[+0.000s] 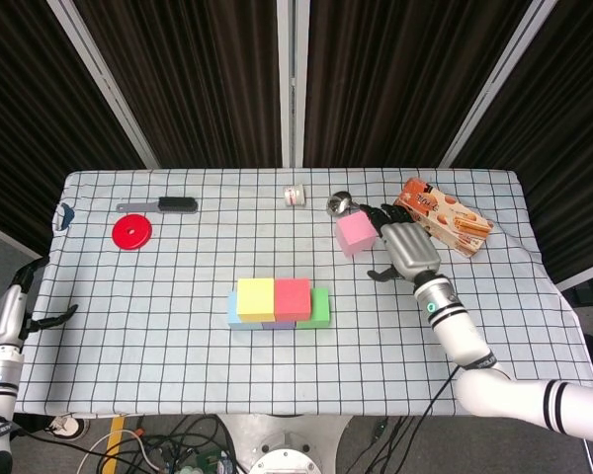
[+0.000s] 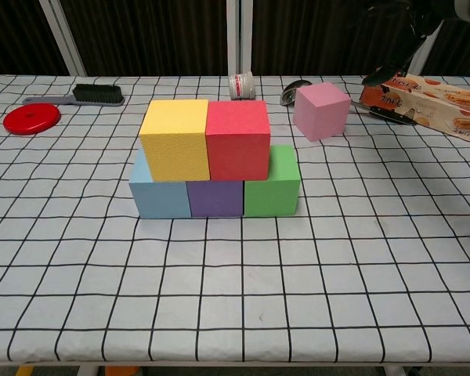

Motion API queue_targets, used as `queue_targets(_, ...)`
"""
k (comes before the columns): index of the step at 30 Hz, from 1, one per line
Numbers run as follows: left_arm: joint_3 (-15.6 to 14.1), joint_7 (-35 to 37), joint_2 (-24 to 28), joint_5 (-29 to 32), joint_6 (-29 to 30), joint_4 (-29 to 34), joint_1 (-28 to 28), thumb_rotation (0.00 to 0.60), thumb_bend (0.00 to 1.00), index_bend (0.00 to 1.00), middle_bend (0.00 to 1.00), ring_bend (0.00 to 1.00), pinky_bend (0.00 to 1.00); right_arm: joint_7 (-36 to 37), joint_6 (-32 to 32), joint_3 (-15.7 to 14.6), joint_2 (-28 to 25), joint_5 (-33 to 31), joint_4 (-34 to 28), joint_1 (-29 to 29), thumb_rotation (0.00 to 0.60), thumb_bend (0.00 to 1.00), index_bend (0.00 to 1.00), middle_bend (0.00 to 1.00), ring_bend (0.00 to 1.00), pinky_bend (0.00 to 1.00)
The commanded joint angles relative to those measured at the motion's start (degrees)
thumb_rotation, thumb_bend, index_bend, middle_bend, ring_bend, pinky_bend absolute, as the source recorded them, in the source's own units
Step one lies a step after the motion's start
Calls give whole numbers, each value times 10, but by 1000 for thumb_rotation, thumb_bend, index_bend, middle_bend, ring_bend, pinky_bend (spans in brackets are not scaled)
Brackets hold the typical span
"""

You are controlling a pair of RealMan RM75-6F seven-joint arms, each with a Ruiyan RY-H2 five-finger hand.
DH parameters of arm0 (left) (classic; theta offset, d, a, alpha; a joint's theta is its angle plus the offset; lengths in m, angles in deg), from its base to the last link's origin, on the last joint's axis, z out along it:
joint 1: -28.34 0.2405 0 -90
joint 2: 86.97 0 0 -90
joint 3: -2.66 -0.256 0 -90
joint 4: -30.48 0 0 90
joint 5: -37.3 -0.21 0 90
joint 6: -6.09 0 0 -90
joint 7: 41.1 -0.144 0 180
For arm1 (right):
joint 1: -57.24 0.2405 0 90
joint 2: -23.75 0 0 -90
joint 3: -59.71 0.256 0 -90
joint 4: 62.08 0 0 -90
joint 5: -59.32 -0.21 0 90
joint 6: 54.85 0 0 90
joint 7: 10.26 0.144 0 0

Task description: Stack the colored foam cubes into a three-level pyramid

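A blue cube [image 2: 155, 192], a purple cube [image 2: 215, 197] and a green cube [image 2: 272, 184] stand in a row on the table. On top of them sit a yellow cube [image 2: 175, 138] and a red cube [image 2: 236, 139], side by side. A pink cube [image 1: 355, 234] [image 2: 321, 110] lies alone further back to the right. My right hand [image 1: 407, 249] hovers just right of the pink cube, fingers spread, holding nothing; the chest view shows only its fingertips [image 2: 407, 43] at the top edge. My left hand [image 1: 12, 311] hangs open beyond the table's left edge.
A red disc [image 1: 131, 232] and a black brush [image 1: 168, 205] lie at the back left. A small white jar [image 1: 295, 196], a metal spoon [image 1: 340, 204] and a snack box [image 1: 442, 215] lie along the back, close to the pink cube.
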Motion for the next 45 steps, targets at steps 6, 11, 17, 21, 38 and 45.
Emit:
queue_targets(6, 0, 1, 5, -2, 10, 3, 5, 600, 160, 129, 115, 11, 74, -51, -72, -37, 102, -67, 194, 65, 600, 100, 0, 120, 0, 0)
queue_targets(11, -1, 1, 7, -2, 12, 5, 7, 600, 160, 129, 115, 11, 74, -49, -135, -41, 132, -67, 275, 91, 600, 101, 0, 120, 0, 0)
queue_targets(17, -3, 1, 5, -2, 6, 0, 6, 600, 160, 129, 116, 10, 75, -25, -195, -40, 161, -42, 355, 113, 600, 113, 0, 130, 0, 0)
queue_targets(21, -4, 2, 3, 0, 3, -4, 5, 600, 160, 129, 115, 11, 74, -12, -219, -42, 175, -29, 392, 123, 600, 123, 0, 131, 0, 0)
queue_targets(38, -7, 15, 0, -3, -5, -16, 6, 600, 160, 129, 115, 10, 74, 62, -226, -30, 194, 53, 425, 128, 600, 211, 0, 558, 76, 0)
queue_targets(45, -7, 13, 0, -5, -4, -11, 5, 600, 160, 129, 115, 11, 74, 22, -160, -29, 122, 12, 296, 119, 600, 193, 0, 618, 98, 0)
